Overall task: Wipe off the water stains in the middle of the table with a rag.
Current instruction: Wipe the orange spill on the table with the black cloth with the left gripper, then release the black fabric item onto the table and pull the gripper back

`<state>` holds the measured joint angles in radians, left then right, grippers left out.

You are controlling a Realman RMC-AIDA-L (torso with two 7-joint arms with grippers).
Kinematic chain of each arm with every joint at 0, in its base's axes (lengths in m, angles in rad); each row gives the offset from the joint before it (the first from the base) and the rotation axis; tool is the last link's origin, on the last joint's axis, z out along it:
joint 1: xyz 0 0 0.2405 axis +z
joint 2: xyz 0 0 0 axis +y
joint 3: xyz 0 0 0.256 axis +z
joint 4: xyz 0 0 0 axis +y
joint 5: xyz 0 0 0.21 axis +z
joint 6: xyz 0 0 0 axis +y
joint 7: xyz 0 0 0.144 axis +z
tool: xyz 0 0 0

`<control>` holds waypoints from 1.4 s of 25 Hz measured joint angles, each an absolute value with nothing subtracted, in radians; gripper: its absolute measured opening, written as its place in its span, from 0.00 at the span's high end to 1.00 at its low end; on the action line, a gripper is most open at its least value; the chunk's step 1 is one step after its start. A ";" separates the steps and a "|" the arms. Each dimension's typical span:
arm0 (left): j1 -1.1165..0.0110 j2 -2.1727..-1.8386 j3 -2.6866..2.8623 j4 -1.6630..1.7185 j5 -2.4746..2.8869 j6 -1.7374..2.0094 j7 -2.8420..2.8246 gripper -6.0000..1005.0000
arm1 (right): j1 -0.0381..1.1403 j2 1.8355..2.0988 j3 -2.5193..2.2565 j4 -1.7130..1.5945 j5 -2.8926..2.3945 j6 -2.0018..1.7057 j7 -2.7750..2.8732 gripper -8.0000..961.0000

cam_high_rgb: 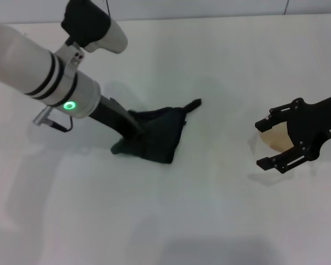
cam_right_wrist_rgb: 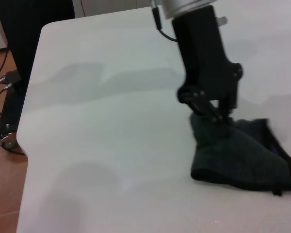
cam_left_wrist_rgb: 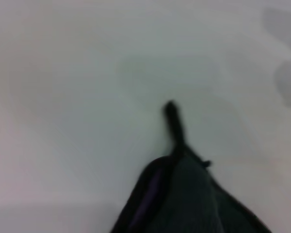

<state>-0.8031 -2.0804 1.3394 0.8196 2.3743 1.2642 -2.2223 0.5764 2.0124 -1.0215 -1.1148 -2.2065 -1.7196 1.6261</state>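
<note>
From the head view, the left gripper (cam_high_rgb: 137, 131) is pressed down into the rag (cam_high_rgb: 154, 135) near the middle of the table (cam_high_rgb: 209, 210), its fingers buried in the dark cloth and apparently pinched on it. The rag lies crumpled and flat on the tabletop, with its pointed tail (cam_high_rgb: 193, 104) stretching away toward the far side. The right gripper (cam_high_rgb: 265, 143) hangs well apart at the right edge of the scene, its jaws spread wide and holding nothing; a tan, rounded thing (cam_high_rgb: 275, 138) shows between and behind its fingers, too hidden to identify. No stain is visible on the bare white surface around the cloth. On the left wrist view, only the rag (cam_left_wrist_rgb: 184, 194) fills the near part, with the tail (cam_left_wrist_rgb: 172, 119) lying on the table (cam_left_wrist_rgb: 63, 97). On the right wrist view, the left gripper (cam_right_wrist_rgb: 211, 109) comes down onto one end of the rag (cam_right_wrist_rgb: 237, 155), which rests near the table (cam_right_wrist_rgb: 102, 145) middle.
</note>
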 joint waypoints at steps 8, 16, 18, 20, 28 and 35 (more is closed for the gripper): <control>-0.570 -2.080 1.280 1.122 2.355 1.398 -2.203 0.94 | 0.561 2.012 -1.019 -1.124 -2.205 -1.720 1.625 0.12; -0.412 -2.078 1.173 1.217 2.330 1.460 -2.156 0.94 | 0.520 2.013 -1.021 -1.160 -2.182 -1.725 1.626 0.12; -0.384 -2.078 1.148 1.222 2.329 1.473 -2.145 0.94 | 0.518 2.013 -1.021 -1.165 -2.182 -1.729 1.627 0.12; -0.364 -2.078 1.135 1.223 2.328 1.483 -2.142 0.94 | 0.516 2.014 -1.022 -1.165 -2.181 -1.730 1.627 0.12; -0.292 -2.080 1.124 1.271 2.317 1.495 -2.139 0.93 | 0.505 2.014 -1.022 -1.167 -2.166 -1.730 1.628 0.12; -0.269 -2.081 1.075 1.259 2.292 1.491 -2.116 0.85 | 0.489 2.014 -1.021 -1.168 -2.142 -1.724 1.628 0.12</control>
<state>-0.2692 -2.0806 1.0750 1.2594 2.2921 1.4912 -2.1164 0.4890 2.0140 -1.0214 -1.1685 -2.1423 -1.7235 1.6276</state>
